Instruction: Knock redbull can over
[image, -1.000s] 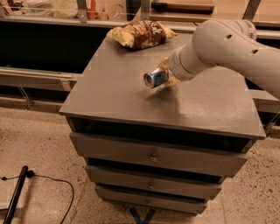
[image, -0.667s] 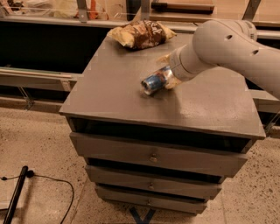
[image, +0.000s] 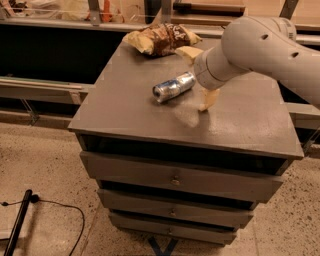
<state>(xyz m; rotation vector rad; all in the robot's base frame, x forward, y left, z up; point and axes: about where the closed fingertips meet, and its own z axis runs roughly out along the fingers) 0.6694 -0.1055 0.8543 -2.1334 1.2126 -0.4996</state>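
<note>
The gripper (image: 195, 79) hangs low over the right-centre of the grey cabinet top (image: 240, 125), at the end of a thick pale arm (image: 260, 42) that comes in from the upper right. Its two cream fingers (image: 209, 98) stand spread apart, one pointing toward the back of the top and one angled down toward the front, its tip at or just above the surface. Nothing is clasped between them.

The redbull can (image: 173, 86) lies on its side on the cabinet top, just to the left of the gripper. Its silver end faces front-left and its other end points toward the gap between the spread fingers. Whether that end touches the gripper cannot be told.

Further back, near the rear edge of the top, rests a crumpled brown-and-yellow snack bag (image: 162, 37), well apart from the can.

Below the top, the cabinet has three drawers (image: 175, 177) stacked one under another, each with a small knob and a dark gap above it; what they hold is hidden.

On the speckled floor at the lower left lies a thin black cable (image: 70, 212).
</note>
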